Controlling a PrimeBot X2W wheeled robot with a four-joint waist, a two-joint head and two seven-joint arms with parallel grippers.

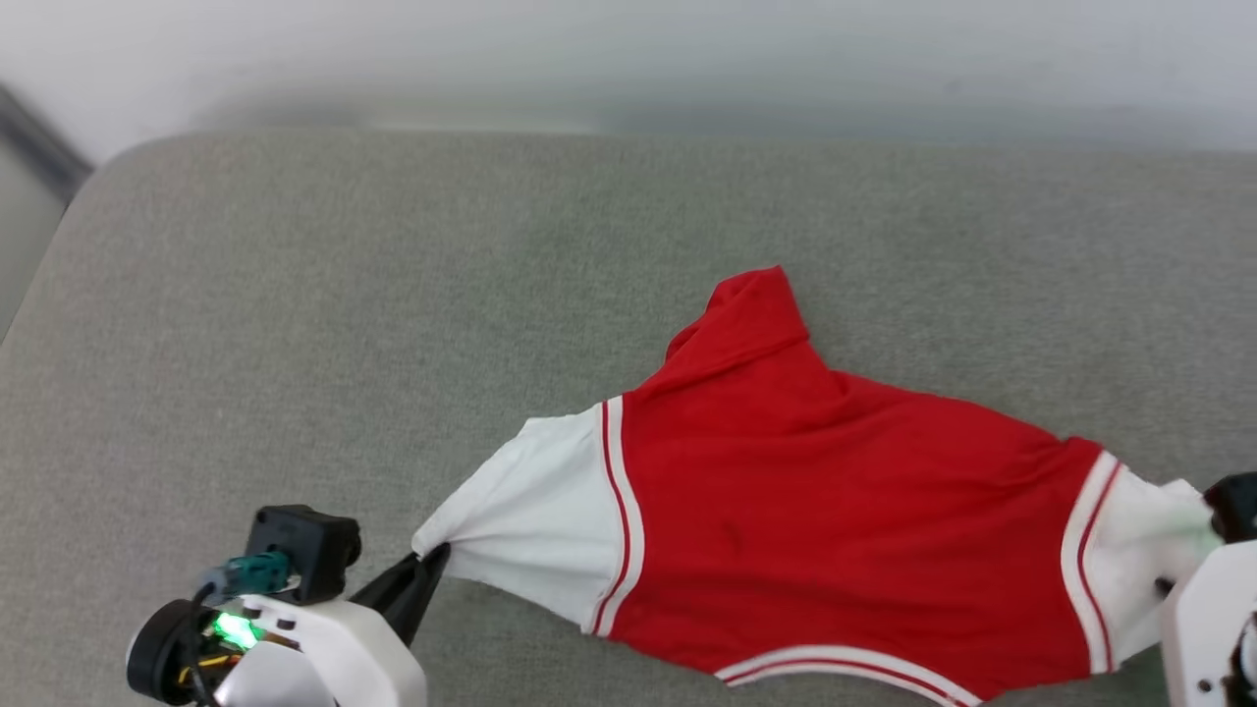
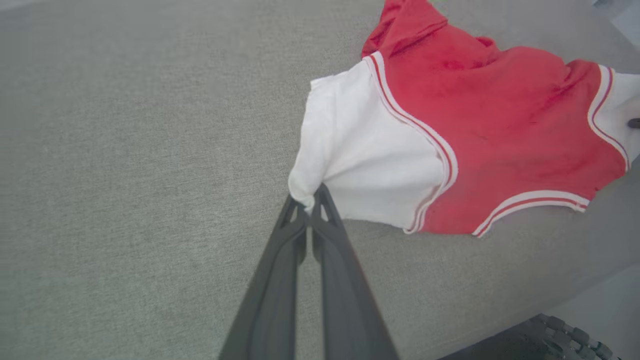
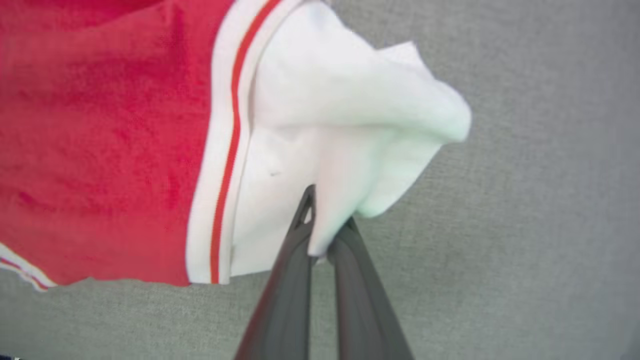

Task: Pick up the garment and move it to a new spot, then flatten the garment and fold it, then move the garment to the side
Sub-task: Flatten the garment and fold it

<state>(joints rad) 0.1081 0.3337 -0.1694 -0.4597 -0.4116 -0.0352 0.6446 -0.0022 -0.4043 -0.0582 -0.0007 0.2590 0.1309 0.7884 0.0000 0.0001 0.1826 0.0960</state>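
Observation:
The garment [image 1: 835, 491], a red jersey with white sleeves and striped trim, lies stretched across the grey cushion [image 1: 393, 295]. My left gripper [image 1: 432, 560] is shut on the tip of its left white sleeve [image 2: 360, 155], fingers pinching the cloth [image 2: 309, 197]. My right gripper [image 3: 325, 235] is shut on the bunched right white sleeve [image 3: 350, 130], at the right edge of the head view [image 1: 1213, 530]. The red body [image 2: 500, 115] shows its plain side; the dark print is hidden. One red corner [image 1: 756, 304] points away from me.
The grey fabric surface reaches far to the left and back [image 1: 295, 245]. A pale wall [image 1: 628, 59] runs behind it. The cushion's near edge and a dark ridged part [image 2: 550, 335] show at the lower right of the left wrist view.

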